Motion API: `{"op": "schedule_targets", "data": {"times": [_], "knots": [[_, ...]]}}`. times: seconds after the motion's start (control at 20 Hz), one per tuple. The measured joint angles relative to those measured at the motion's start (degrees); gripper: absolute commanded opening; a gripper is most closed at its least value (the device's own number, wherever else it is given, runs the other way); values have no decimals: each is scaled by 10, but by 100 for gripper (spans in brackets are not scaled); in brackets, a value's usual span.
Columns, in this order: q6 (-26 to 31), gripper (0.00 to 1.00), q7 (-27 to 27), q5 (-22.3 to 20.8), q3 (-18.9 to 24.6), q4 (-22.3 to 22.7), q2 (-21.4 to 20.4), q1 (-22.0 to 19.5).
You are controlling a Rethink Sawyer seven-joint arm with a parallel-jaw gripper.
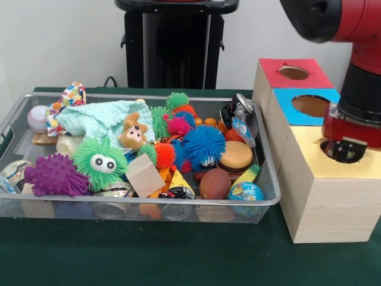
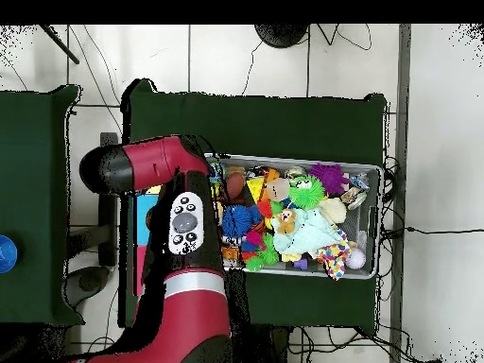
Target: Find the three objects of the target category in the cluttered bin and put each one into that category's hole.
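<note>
Gripper (image 1: 343,150) is hanging over the hole (image 1: 340,152) near the table's edge, presumably to drop something; its grip is hidden.

jaws hidden | hole (image 1: 343,152) mostly covered by arm (image 1: 357,101) | boxes (image 2: 144,236) under arm overhead

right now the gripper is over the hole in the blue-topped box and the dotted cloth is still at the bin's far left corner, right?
Not quite: the front view shows the gripper over the hole in the yellow-topped box, not the blue one. The dotted cloth does lie at the bin's far left corner.
</note>
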Motion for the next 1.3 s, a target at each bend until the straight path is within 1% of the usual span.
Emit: {"op": "schedule_targets", "data": {"times": [0.1, 0.45, 0.55, 0.8, 1.1, 1.2, 1.3], "knots": [[28, 0, 0, -5, -12, -16, -6, 8], [97, 0, 0, -23, -36, -58, -22, 30], [115, 0, 0, -23, -41, -84, -28, 35], [117, 0, 0, -24, -46, -115, -38, 36], [118, 0, 0, -25, -49, -141, -47, 36], [147, 0, 0, -22, -46, -158, -45, 34], [189, 0, 0, -14, -43, -170, -40, 30]]}}
